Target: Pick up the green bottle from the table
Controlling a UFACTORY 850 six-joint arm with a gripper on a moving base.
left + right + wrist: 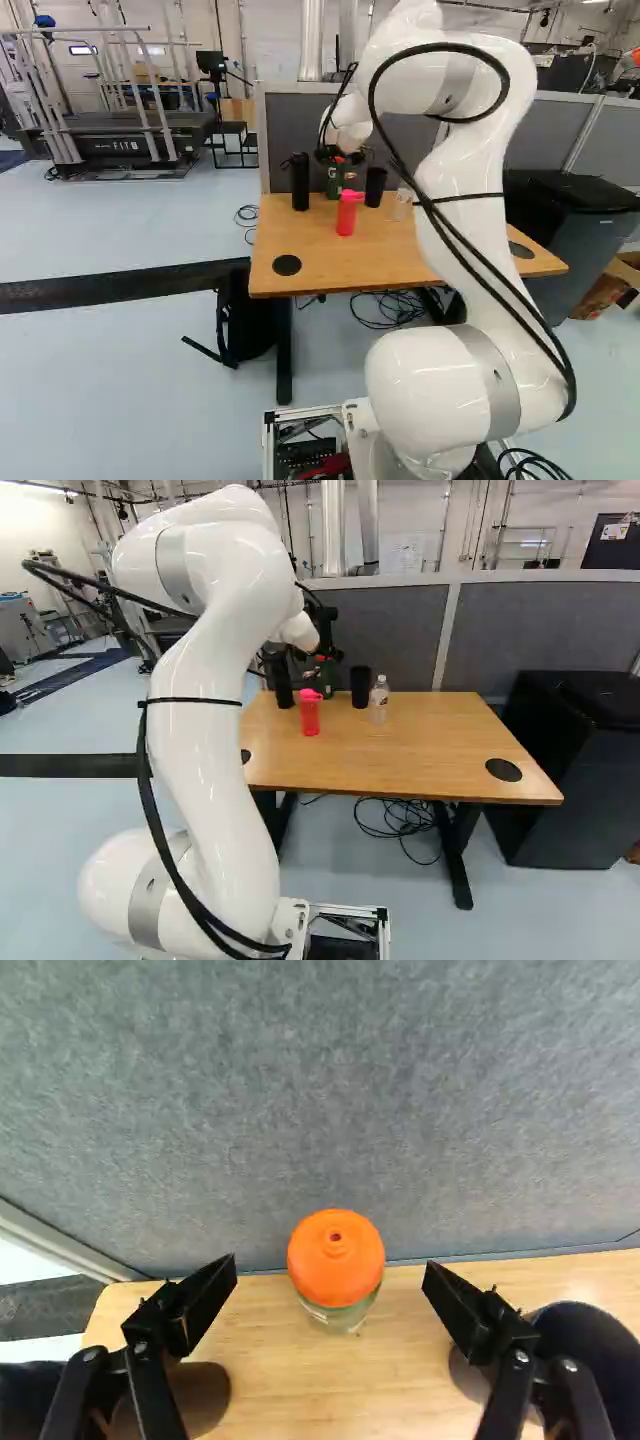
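Green bottle (334,182) w/ orange cap (335,1255) stands upright at far side of desk (430,735), near the grey partition (540,630). Long axis vert., cap end pointing up, base down on the wood; wrist view looks down onto the cap.

Pincer (325,645) is over that far side. In wrist view, its fingers are spread wide, one either side of the btl. as seen, gap visible betw. each & the cap; nothing pinched.

Around the btl.: tall blk. tumbler (300,182) just to its left, blk. cup (375,187) to its right, both upright. Pinkish-red bottle (347,215) stands nearer, also upright, lid up. Clear bottle (379,700) stands upright, right of the blk. cup.

White arm (225,690) rises from near side & reaches fwd. to the btl. group. Further out: big dark bin (570,770) on floor right of desk, blk. bag (245,325) by desk's left leg, coiled cables (400,818) underneath, treadmill (125,145) far left.
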